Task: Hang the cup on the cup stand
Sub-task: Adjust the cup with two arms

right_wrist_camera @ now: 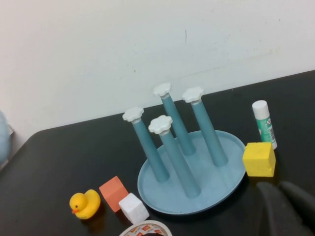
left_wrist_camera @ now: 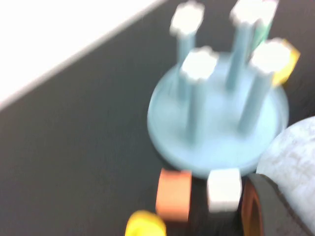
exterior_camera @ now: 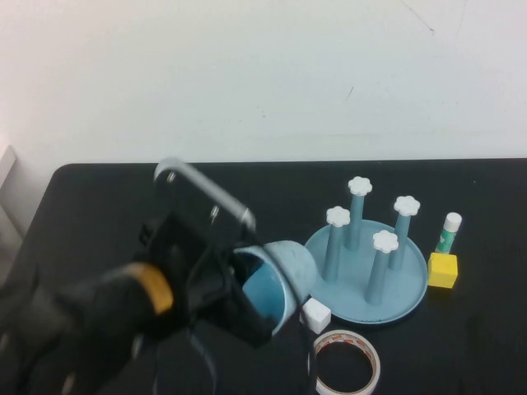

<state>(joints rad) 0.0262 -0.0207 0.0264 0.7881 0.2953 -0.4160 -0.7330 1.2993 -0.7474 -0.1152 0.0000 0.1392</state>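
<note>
The left gripper [exterior_camera: 247, 284] hung above the front middle of the black tabletop [exterior_camera: 99, 206], its jaws closed on the cup [exterior_camera: 276, 284]. The cup was held off the surface and tipped on its side, its open mouth turned toward the robot's side and its closed end toward the cup stand [exterior_camera: 403, 304]. The cup stand stood toward the right side of the tabletop, all four posts upright and bare, and the cup was just beside its left rim. A white cube [exterior_camera: 315, 316] sat at the stand's front left edge, with a tape roll [exterior_camera: 346, 364] in front of it. A yellow cube [exterior_camera: 442, 270] and a glue stick [exterior_camera: 449, 232] lay to the stand's right. An orange block [right_wrist_camera: 113, 192] and a yellow duck [right_wrist_camera: 84, 203] sat left of the white cube. Of the right gripper [right_wrist_camera: 288, 209] only a dark part showed near the yellow cube; its jaws were shut on nothing.
</note>
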